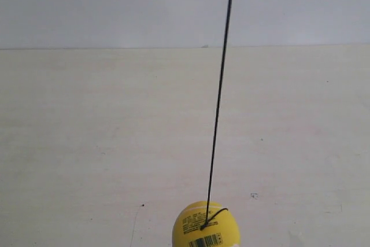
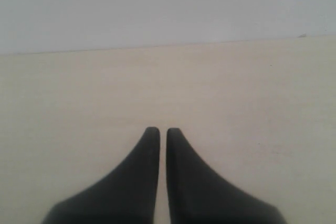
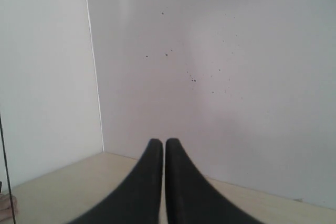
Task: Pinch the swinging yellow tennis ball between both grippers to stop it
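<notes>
The yellow tennis ball [image 1: 206,226] hangs at the bottom edge of the exterior view, its lower part cut off, its barcode label showing. A thin black string [image 1: 220,91] runs from it up out of the frame, leaning slightly right. Neither gripper shows in the exterior view. My left gripper [image 2: 158,131] is shut with nothing between its black jaws, over the pale table; no ball shows there. My right gripper [image 3: 159,142] is shut and empty too, facing a wall corner. A thin black string [image 3: 5,166] crosses the edge of the right wrist view.
The pale beige table [image 1: 87,143] stretches back to a grey-white wall [image 1: 115,4]. Small dark specks [image 1: 254,195] mark the tabletop. In the right wrist view two walls meet at a corner [image 3: 94,77] above the table.
</notes>
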`<state>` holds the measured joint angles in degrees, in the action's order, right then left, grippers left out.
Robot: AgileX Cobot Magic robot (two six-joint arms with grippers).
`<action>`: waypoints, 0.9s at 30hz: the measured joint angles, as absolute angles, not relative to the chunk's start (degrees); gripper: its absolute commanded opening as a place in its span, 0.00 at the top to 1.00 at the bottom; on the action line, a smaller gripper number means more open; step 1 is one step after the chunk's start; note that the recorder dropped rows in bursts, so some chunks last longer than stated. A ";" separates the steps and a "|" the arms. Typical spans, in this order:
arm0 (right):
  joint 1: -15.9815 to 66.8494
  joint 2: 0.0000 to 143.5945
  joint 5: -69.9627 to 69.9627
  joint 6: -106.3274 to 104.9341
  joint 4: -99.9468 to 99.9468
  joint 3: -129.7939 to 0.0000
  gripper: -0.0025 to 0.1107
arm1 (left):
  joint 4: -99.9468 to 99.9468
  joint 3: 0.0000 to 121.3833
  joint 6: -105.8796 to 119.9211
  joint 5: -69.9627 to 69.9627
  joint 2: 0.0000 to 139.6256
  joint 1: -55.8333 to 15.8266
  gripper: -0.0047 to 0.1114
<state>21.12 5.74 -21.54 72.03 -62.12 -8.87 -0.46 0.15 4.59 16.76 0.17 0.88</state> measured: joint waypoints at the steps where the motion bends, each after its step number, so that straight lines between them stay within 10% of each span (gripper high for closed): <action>1: 21.12 5.74 -21.54 72.03 -62.12 -8.87 0.98 | -0.46 0.15 4.59 16.76 0.17 0.88 0.92; 27: 21.12 5.74 -21.26 70.13 -56.30 -8.87 0.98 | -0.46 0.15 4.59 16.76 0.17 0.88 0.92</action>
<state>21.12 5.74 -21.26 70.13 -56.30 -8.87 -0.46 0.15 4.59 16.76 0.17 0.88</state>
